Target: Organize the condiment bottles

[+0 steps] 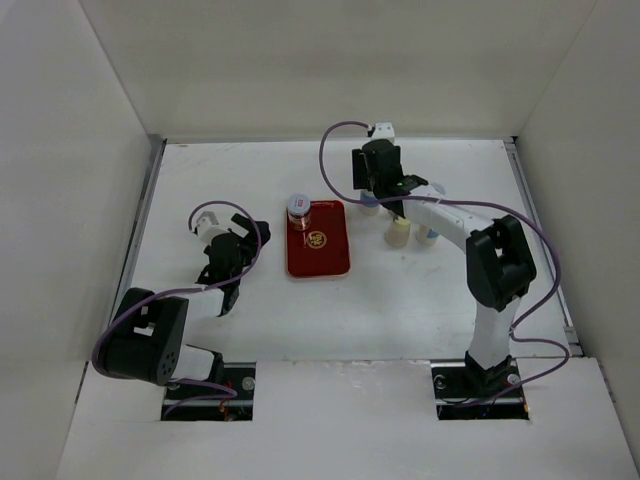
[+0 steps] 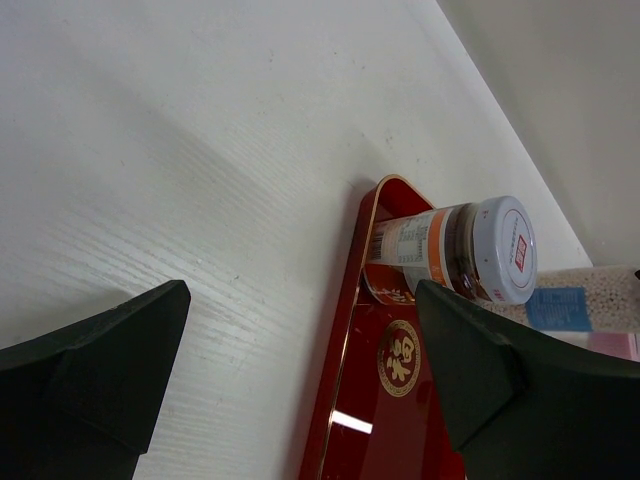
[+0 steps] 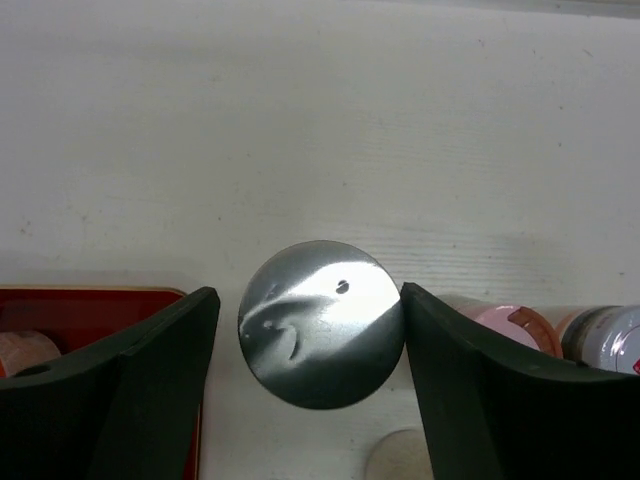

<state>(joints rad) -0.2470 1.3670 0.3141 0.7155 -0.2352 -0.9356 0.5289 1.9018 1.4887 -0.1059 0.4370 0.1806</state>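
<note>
Top view: a flat red rectangular tray (image 1: 330,260) lies at frame centre on the white desk (image 1: 220,180). 1 brown-filled jar with a grey round cap (image 1: 298,207) stands upright in the tray's upper left corner. Right of the tray, the right tool (image 3: 310,295) straddles a silver-capped jar (image 3: 322,324), its fingers apart, with a gap visible on the cap's left side. A pale-yellow-capped jar (image 1: 400,233) stands just below in the frame. At lower left, the left tool (image 2: 300,300) is spread wide, with nothing between its fingers.

Pink-capped jar (image 3: 497,322) half hidden (behind right hand (image 3: 310,293)).
</note>
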